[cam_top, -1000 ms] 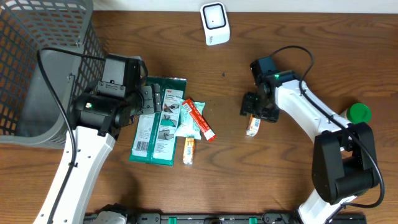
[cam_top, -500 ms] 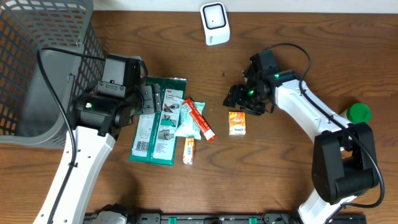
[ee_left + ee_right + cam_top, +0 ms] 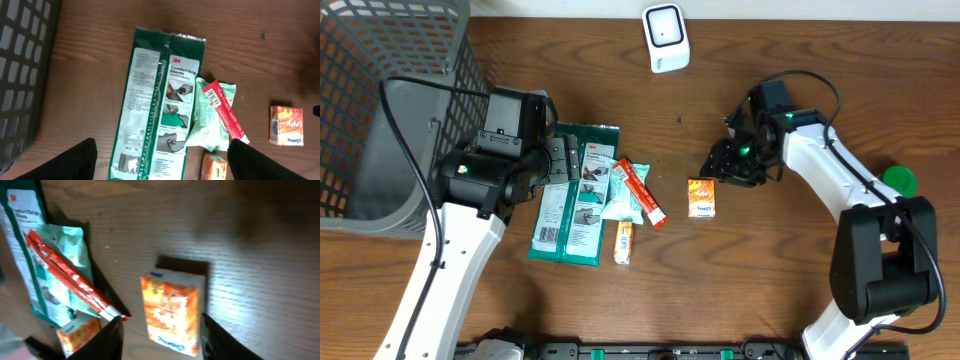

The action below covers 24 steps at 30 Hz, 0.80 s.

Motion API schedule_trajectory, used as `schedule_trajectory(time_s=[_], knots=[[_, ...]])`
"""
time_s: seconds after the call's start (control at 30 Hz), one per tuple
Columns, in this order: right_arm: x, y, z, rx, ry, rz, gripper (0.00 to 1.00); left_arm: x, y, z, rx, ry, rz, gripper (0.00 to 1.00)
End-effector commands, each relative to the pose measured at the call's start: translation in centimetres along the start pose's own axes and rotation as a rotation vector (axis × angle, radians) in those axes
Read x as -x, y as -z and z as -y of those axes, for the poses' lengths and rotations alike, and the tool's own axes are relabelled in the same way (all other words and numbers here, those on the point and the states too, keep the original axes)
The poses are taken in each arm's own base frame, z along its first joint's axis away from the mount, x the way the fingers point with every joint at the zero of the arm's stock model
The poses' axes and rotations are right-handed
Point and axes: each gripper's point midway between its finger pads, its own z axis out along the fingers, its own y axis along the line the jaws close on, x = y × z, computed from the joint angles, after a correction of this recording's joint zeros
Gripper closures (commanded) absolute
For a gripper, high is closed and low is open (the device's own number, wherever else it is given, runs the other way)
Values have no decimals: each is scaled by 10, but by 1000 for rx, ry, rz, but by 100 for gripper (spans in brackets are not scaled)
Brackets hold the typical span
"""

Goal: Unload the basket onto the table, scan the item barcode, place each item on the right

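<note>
Hovering at one o'clock from the orange box (image 3: pixel 701 197), the right tool (image 3: pixel 723 166) stands spread, empty; the left tool (image 3: pixel 162 157) is spread too.

White arms (image 3: pixel 448 275), black joints (image 3: pixel 480 180), cables (image 3: pixel 408 140)

Orange box (image 3: pixel 701 197), green glove pack (image 3: pixel 575 195), grey gridded basket (image 3: pixel 380 60), perhaps green cap (image 3: pixel 897 180).

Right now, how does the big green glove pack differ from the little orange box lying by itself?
The green glove pack is long, flat and thin. The orange box is short, blocky and far smaller. The glove pack sits in the cluster, against a mint packet, while the orange box lies alone. The glove pack is green with white print, and the orange box has an orange front. Both lie flat on the wooden table.
</note>
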Motion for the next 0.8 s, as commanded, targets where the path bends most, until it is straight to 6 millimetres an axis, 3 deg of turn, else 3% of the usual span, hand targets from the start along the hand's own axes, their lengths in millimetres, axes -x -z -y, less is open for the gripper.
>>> schedule_trajectory(time_s=[0.0, 0.2, 0.77], knots=[[0, -1, 5, -17, 37, 12, 60, 5, 2, -3, 12, -9, 12, 16], [-6, -15, 17, -81, 24, 19, 62, 5, 2, -3, 12, -9, 12, 16], [-37, -38, 23, -112, 21, -46, 68, 5, 2, -3, 12, -9, 12, 16]])
